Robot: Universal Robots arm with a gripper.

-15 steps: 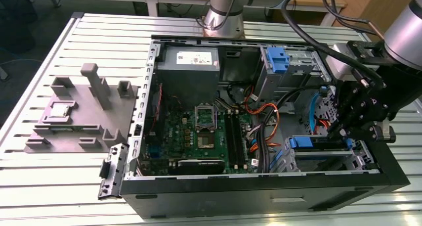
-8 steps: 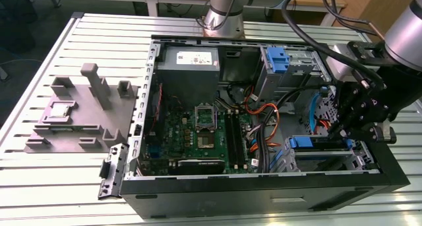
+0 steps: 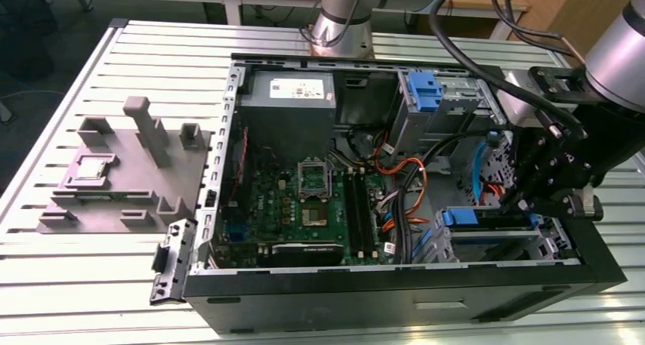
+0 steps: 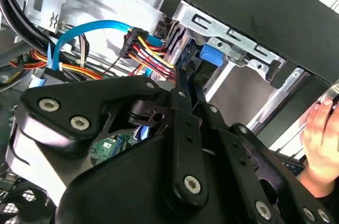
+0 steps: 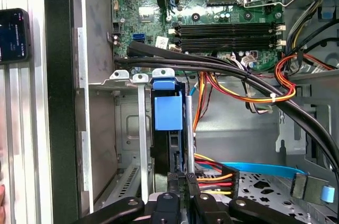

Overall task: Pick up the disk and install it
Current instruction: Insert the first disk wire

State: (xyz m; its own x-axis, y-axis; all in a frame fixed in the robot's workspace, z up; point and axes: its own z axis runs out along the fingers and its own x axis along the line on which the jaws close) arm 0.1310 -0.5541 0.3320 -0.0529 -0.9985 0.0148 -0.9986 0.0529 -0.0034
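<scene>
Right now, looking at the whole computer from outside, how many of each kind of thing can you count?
open computer case: 1
grey metal box with a white label: 1
disk in its blue carrier: 1
upright blue latch piece: 1
grey block beside the case: 1
Total: 5

My arm (image 3: 348,13) is a silver-grey tube with thick black cables (image 3: 473,66) looping beside it. My gripper (image 4: 183,78) is matte black: flat linkage bars joined by round silver screws (image 4: 192,183), narrowing to two slim black fingers (image 5: 192,184).
</scene>
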